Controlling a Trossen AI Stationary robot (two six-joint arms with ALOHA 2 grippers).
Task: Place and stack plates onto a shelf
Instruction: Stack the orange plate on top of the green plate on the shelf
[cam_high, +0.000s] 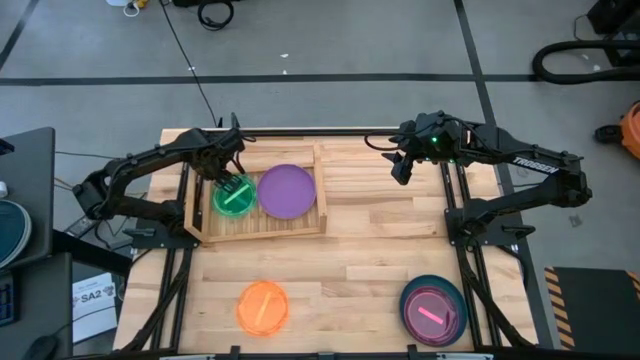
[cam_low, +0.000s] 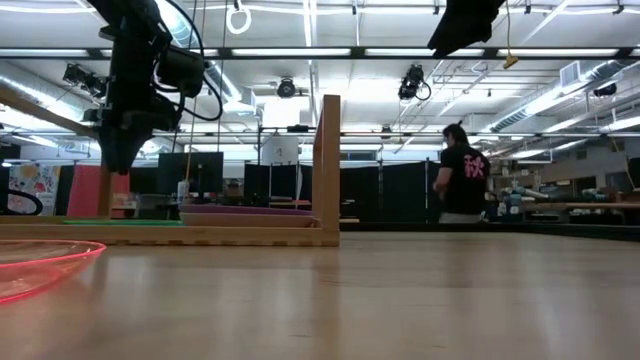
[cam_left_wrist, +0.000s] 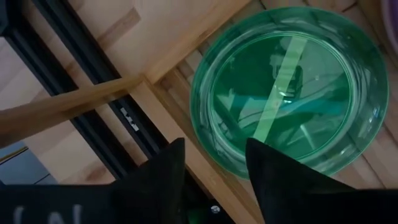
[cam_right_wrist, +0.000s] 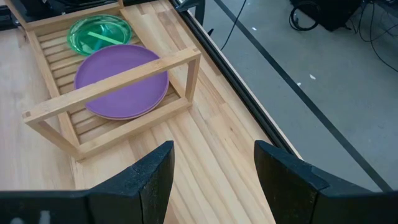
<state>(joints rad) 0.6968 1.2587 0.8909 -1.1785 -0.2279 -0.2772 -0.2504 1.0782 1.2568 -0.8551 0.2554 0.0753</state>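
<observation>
From my remote seat, my left claw (cam_high: 233, 180) hangs open and empty over the green plate (cam_high: 235, 195) beside the purple plate (cam_high: 287, 191) on the shelf (cam_high: 322, 190); orange plate (cam_high: 263, 307) and pink-on-teal plates (cam_high: 433, 311) remain on the desk (cam_high: 370, 260), right claw (cam_high: 402, 167) open, empty.

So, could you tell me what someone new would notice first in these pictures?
Probably the bright plates: a green plate and a larger purple plate lie side by side in the shelf at the table's far left. The left gripper, open, hovers over the green plate. At the near edge sit an orange plate and a pink plate stacked on a teal plate; the right gripper, open, waits far right.
</observation>
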